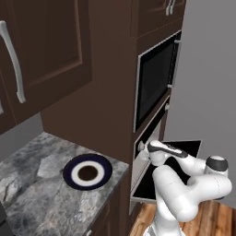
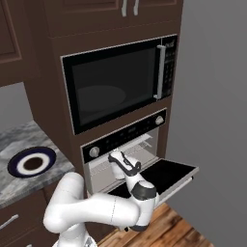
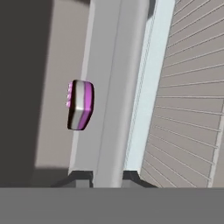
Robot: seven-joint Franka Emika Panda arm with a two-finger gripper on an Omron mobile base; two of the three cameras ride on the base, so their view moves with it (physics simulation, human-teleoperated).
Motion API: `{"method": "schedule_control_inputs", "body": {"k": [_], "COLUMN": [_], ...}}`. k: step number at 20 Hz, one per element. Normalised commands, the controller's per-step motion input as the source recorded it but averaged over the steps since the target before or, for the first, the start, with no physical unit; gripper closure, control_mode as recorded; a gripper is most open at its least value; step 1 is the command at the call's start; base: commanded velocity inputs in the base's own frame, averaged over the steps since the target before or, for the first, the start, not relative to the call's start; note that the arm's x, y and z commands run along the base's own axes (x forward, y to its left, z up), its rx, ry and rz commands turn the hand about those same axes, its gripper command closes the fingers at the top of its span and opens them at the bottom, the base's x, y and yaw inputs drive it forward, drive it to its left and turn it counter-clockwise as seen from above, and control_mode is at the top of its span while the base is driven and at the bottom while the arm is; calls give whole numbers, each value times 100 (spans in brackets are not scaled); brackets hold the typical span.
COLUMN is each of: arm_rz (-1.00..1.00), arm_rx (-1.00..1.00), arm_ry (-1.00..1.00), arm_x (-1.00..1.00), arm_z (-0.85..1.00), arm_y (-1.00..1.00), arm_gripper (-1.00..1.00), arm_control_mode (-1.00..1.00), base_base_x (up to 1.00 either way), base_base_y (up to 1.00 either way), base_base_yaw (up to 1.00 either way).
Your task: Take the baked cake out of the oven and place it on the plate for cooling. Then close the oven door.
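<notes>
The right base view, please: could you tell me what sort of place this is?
A home kitchen, rendered: a built-in oven with its oven door dropped open, a microwave above it, and a plate on a stone counter.

You see the plate (image 1: 87, 172) with a navy rim, white ring and brown centre on a mottled grey surface (image 1: 32, 193). Beyond your dark fingers (image 3: 81, 177), a small object (image 3: 80, 105) shows magenta, white and dark bands against a pale grey panel (image 3: 183, 109).

The light is even and soft, without glare. The black-glass microwave door (image 2: 116, 91) carries a faint pale reflection. A dark shadow covers the left part of the hand view. All pictures look slightly blurred.
</notes>
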Motion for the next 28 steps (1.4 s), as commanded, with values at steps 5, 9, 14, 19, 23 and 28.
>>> {"method": "schedule_control_inputs", "body": {"k": [5,9,14,19,23,28], "arm_rz": [0,0,0,0,-1,-2], "arm_rx": [15,8,0,0,0,0], "arm_ry": [-6,-1,-3,-6,-9,-9], "arm_x": [0,0,0,0,-1,-8], "arm_z": [-11,-5,-15,-26,-37,-41], "arm_y": [0,-3,-22,-34,-42,-59], "arm_gripper": [100,100,100,100,100,100], "arm_control_mode": [-100,-100,-100,-100,-100,-100], "base_base_x": [0,0,0,0,0,0], "base_base_y": [0,0,0,0,0,0], "base_base_yaw": [0,0,0,0,0,0]}}
